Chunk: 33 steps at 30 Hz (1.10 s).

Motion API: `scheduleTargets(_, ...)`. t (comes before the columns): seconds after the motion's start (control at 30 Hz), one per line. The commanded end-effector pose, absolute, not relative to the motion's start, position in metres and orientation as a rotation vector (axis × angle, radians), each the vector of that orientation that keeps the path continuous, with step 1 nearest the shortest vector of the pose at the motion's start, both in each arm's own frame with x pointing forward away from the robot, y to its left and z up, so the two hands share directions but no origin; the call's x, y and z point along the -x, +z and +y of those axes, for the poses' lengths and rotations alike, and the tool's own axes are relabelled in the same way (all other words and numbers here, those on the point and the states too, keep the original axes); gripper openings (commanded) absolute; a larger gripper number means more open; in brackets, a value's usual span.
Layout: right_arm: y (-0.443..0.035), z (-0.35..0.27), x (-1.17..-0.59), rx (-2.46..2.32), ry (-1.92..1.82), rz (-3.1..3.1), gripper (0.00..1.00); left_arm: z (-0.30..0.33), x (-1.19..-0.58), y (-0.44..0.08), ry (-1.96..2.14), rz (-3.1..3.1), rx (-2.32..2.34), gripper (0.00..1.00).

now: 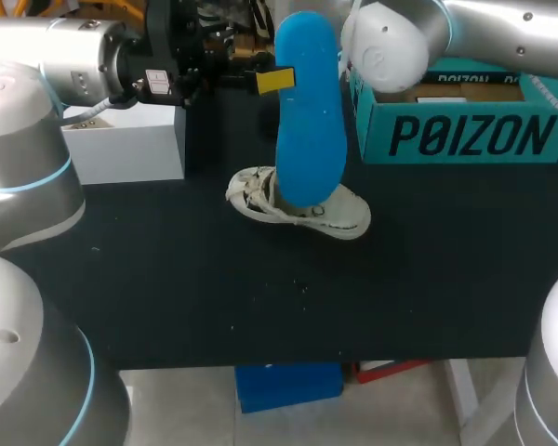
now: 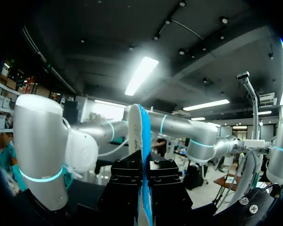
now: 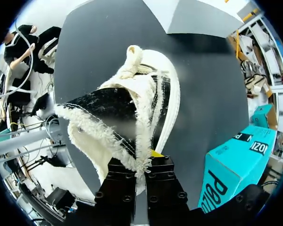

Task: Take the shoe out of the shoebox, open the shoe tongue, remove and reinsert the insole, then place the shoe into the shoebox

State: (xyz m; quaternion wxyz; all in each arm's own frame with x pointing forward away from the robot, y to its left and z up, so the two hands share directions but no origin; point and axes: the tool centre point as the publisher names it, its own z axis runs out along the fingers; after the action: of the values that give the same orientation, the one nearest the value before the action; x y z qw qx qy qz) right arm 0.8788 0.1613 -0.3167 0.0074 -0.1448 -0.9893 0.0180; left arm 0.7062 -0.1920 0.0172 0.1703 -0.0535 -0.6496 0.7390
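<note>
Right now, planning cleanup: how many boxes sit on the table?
2: teal shoebox at the far right, white box at the far left; more may be hidden.

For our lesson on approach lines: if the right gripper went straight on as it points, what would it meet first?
The shoe: the right gripper is shut on its frayed edge, and the shoe's body lies directly ahead, the black table likely close behind it.

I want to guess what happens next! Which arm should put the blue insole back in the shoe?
Probably the left. The left tool is shut on the insole, which stands upright with its lower end at the shoe. The right tool is busy pinching the shoe's fuzzy edge.
</note>
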Motion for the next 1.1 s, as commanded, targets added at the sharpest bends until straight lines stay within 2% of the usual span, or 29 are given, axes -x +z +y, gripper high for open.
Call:
scheduleTargets(0.03,-0.300,0.163,-0.882,1.189,0.127,-2.886,0.00,-0.194,-0.706,0.016,2.104,-1.847,0.151,0.00)
scheduleTargets(0.17,-0.297,0.160,-0.883,1.632,0.109,-2.635,0.00,-0.194,-0.706,0.016,2.104,-1.847,0.151,0.00)
scheduleTargets(0.43,-0.290,0.166,-0.870,2.006,0.049,-2.410,0.00,-0.194,-0.706,0.016,2.104,-1.847,0.151,0.00)
scheduleTargets(1.1,-0.329,0.169,-0.868,2.246,0.082,-2.284,0.00,-0.194,-0.706,0.016,2.104,-1.847,0.151,0.00)
